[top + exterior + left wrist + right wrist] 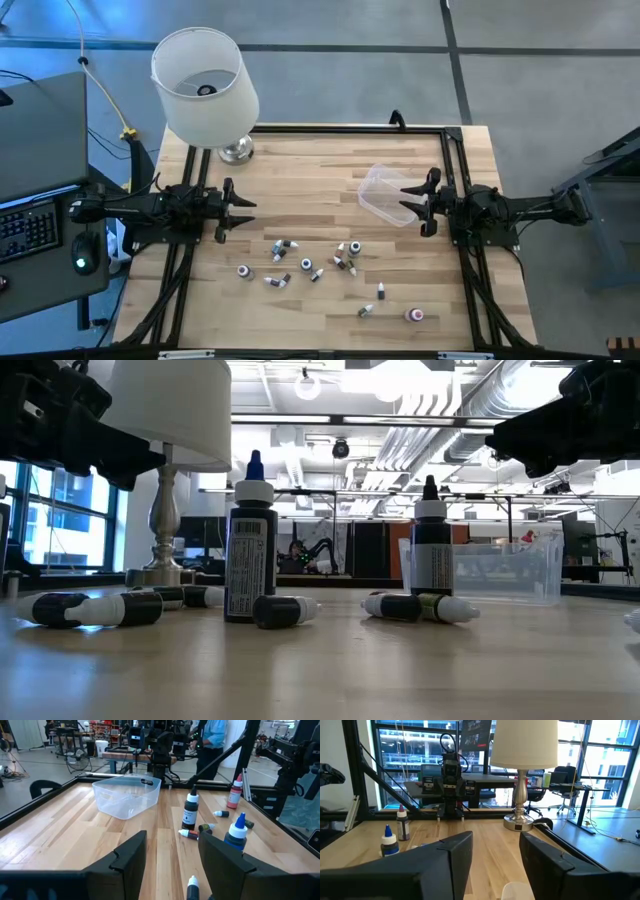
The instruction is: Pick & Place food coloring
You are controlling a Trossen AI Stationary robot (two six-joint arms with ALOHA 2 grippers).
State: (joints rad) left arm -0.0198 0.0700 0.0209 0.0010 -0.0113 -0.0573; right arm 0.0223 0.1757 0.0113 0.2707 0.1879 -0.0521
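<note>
Roughly a dozen food coloring bottles (308, 264) lie scattered on the tabletop (320, 160) between the two arms, none yet in the clear tub (385, 193), which sits just in front of the right tool (418, 203). Both tools hover released and empty, the left tool (238, 208) at the tabletop's left side. Most bottles lie on their sides with long axes along the tabletop and caps pointing in mixed directions; at least two stand upright, caps up, though the exact count is hard to confirm. For the first pick, the arm should probably choose an outlying bottle, align its fingers across the bottle's long axis, and close on the body rather than the tapered cap.
</note>
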